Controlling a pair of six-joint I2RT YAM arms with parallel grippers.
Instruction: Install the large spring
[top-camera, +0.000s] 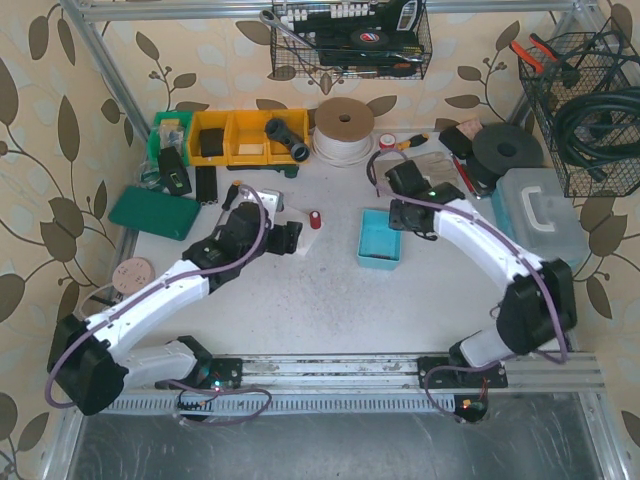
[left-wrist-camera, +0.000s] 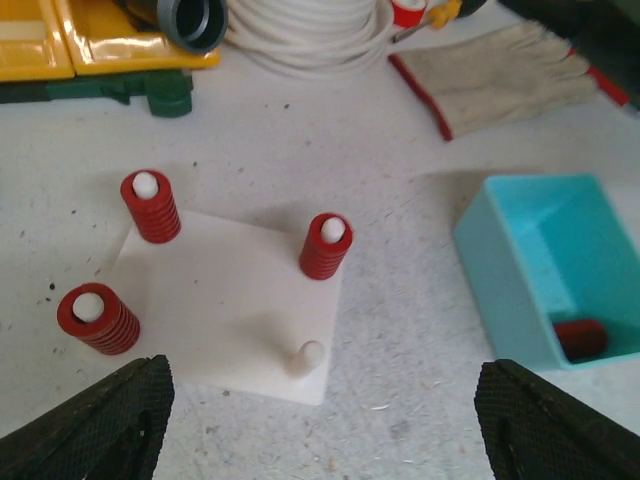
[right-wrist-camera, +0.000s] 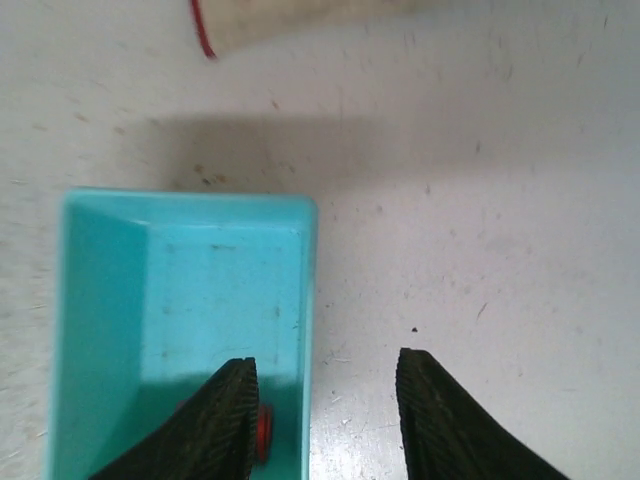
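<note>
A white base plate (left-wrist-camera: 225, 310) lies on the table with red springs on three of its pegs (left-wrist-camera: 325, 246) (left-wrist-camera: 151, 206) (left-wrist-camera: 97, 318). The fourth peg (left-wrist-camera: 308, 356) at the plate's near right corner is bare. One loose red spring (left-wrist-camera: 580, 338) lies in the near corner of the blue bin (left-wrist-camera: 520, 290). My left gripper (left-wrist-camera: 320, 420) is open and empty, just short of the bare peg. My right gripper (right-wrist-camera: 325, 400) is open over the bin's right wall (right-wrist-camera: 305, 300), one finger above the bin. That finger (right-wrist-camera: 215, 425) half hides the red spring (right-wrist-camera: 263, 432).
Yellow bins (top-camera: 235, 135), a coil of white cord (top-camera: 343, 130) and a work glove (left-wrist-camera: 500, 70) lie at the back. A green pad (top-camera: 155, 212) is at the left, and a clear box (top-camera: 545, 215) at the right. Wire baskets (top-camera: 350, 40) hang above.
</note>
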